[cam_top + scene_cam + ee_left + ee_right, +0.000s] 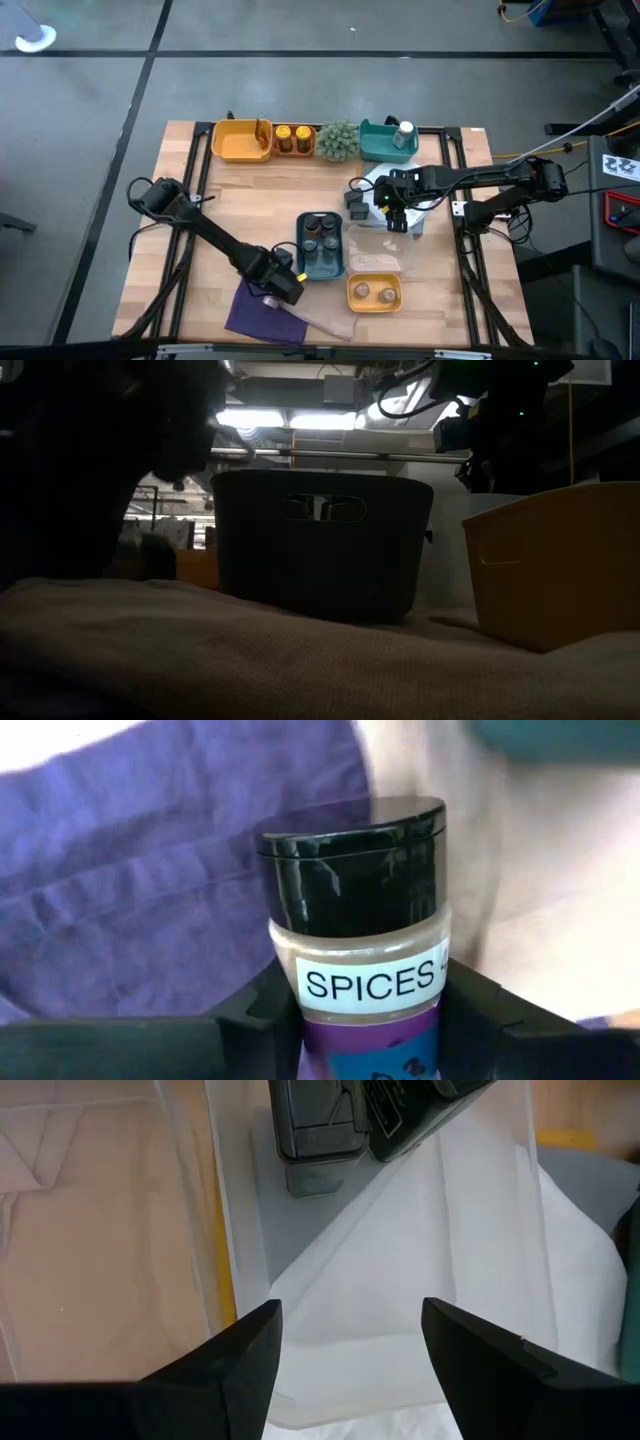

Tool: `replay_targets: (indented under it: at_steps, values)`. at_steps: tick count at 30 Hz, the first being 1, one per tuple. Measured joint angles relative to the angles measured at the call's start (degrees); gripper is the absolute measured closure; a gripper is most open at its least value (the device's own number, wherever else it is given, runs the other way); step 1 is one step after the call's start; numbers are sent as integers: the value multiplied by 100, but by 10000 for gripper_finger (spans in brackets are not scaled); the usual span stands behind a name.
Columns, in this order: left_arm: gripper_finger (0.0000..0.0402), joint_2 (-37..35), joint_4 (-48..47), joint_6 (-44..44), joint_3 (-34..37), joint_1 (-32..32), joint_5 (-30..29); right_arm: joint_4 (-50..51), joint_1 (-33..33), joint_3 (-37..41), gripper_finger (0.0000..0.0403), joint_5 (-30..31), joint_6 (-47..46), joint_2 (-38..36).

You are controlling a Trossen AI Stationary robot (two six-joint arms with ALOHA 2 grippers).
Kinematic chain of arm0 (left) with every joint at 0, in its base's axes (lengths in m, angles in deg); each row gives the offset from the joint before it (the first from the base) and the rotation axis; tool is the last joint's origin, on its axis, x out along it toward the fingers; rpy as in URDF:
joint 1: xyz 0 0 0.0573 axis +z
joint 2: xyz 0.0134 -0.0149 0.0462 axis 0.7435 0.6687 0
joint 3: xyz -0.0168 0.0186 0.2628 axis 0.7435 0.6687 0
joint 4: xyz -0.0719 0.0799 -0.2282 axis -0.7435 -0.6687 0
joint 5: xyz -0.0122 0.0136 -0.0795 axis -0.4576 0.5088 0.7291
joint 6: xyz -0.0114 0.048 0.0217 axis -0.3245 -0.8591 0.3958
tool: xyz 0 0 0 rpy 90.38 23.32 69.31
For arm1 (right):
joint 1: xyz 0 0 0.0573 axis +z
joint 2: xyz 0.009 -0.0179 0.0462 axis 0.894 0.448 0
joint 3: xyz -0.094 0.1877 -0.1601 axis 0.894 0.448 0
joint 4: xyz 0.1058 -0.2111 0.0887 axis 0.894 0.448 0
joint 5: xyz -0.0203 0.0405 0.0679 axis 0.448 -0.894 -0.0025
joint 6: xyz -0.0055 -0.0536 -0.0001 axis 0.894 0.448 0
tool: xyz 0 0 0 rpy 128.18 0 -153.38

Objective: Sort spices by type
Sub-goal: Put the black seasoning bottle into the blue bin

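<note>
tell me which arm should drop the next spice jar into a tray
Left. Its end effector is shut on a black-lidded spice jar labelled SPICES, over the purple cloth beside the teal tray. The right end effector is open and holds nothing, above white paper.

Bare wood on the table [240, 200] lies open between the back row of trays and the teal tray [321, 246]. The left gripper [283, 285], clamped on a spice jar [365, 920], is over the purple cloth beside that tray. The right gripper [350, 1355] stands spread over a clear bin [480, 1230].
</note>
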Motion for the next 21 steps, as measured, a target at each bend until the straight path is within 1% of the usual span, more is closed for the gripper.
replay_targets:
  at_steps: [6, 11, 16, 21]
  values:
    - [249, -309, -11, -161, -2, 2, -277, 2, -2, -2, 162, 2, 0, -4]
    - [253, -603, -152, -534, -2, -37, -534, 103, -1, -64, 162, 5, 6, -46]
    - [250, -892, -350, -812, -2, -129, -905, 478, -2, -413, 162, 61, 22, -52]
    - [253, -1115, -370, -1098, -2, -265, -1407, 468, -1, -831, 162, 20, 23, -54]
